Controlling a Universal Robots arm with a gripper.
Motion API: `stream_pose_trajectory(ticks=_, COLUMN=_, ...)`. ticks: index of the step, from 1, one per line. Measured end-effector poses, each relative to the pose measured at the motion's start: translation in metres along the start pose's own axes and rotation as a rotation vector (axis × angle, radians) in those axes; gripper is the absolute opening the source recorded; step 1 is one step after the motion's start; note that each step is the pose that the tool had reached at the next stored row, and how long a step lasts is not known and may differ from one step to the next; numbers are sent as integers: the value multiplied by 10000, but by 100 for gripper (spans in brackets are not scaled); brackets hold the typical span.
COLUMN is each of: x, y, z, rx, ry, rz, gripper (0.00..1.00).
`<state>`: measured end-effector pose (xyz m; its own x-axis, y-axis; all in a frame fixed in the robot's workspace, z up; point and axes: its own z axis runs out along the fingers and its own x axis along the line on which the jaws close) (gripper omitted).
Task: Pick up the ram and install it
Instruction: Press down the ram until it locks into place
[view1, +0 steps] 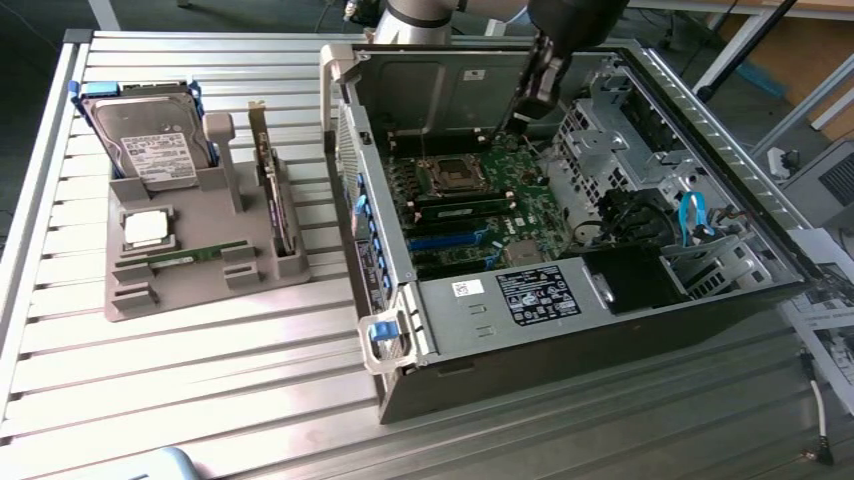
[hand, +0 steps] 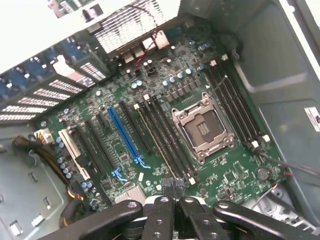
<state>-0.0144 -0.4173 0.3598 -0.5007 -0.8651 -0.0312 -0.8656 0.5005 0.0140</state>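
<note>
Green ram (view1: 198, 254) on grey holder (view1: 200, 290), fingers (hand: 170, 192) shut, empty, above motherboard (hand: 165, 125), inside case walls (view1: 441, 100).

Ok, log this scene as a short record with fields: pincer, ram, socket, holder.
pincer: pincer shut, above the motherboard inside the open case
ram: ram lying in the gray holder beside the case, not gripped
socket: processor socket open, no chip in it
holder also carries: hard drive, processor chip, expansion card

A robotics lab or workshop: an opened computer case (view1: 574, 240) and parts holder (view1: 200, 250) on a slatted metal workbench (view1: 200, 390).
</note>
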Motion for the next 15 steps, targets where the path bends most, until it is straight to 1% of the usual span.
stream_pose_trajectory(ticks=10, x=0, y=0, z=-1, rx=44, ry=-19, rz=1410, gripper=10)
stream_pose_trajectory(ticks=15, x=0, y=0, z=-1, rx=71, ry=-30, rz=2264, gripper=10)
